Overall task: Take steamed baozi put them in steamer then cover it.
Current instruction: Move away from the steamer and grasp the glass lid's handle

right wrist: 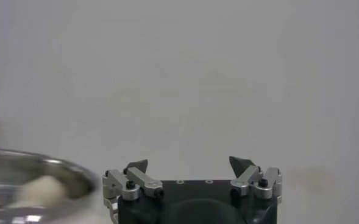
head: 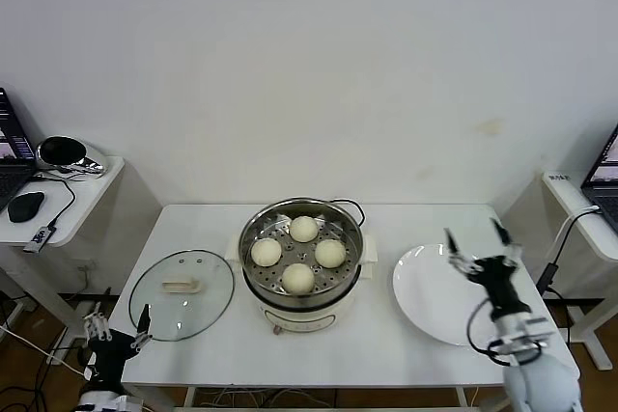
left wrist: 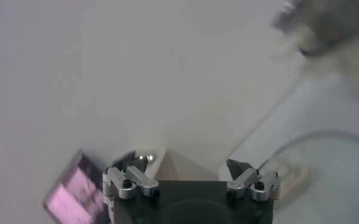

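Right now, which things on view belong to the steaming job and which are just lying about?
Job: four cream-white round buns in the shiny steel steamer pot; clear glass lid with cream handle, flat on the table beside the pot.

Lying about: flat white plate; black computer mouse on the side desk.

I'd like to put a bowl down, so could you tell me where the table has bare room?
Bare patches: the table front strip before the steamer, and the back left corner behind the cover. The plate is empty, with the right gripper above it.
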